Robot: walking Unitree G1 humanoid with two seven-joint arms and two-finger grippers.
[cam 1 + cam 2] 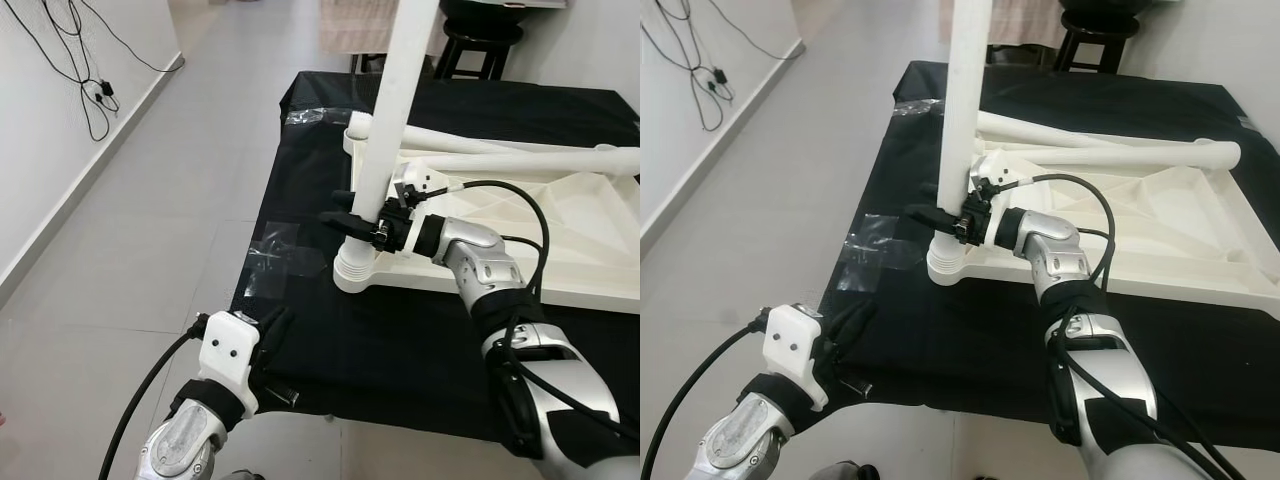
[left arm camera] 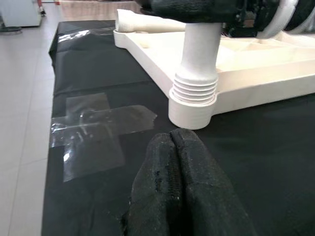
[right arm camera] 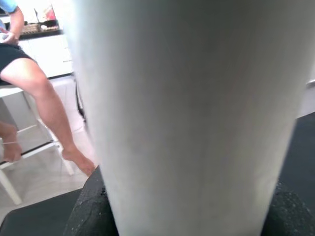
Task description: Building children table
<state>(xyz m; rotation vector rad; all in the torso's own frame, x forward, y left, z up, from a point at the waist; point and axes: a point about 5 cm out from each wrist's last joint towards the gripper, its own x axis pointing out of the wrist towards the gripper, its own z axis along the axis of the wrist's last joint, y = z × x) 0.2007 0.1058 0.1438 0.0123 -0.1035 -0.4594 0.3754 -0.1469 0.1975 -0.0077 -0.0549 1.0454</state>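
Two loose legs (image 1: 520,160) on tabletop (image 1: 560,230) | right tool (image 1: 362,222) grips upright leg (image 1: 390,130) | left tool (image 2: 182,162) closed

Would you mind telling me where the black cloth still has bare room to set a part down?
Bare cloth lies along the near edge of the black tablecloth, between the white upturned tabletop and the left hand, and beside the clear tape patch. It is crowded where the right hand grips the upright white leg.

The tabletop (image 1: 560,240) lies on the cloth (image 1: 400,340). One leg (image 1: 395,110) stands in its near-left corner. Two legs (image 1: 520,155) lie across it behind.
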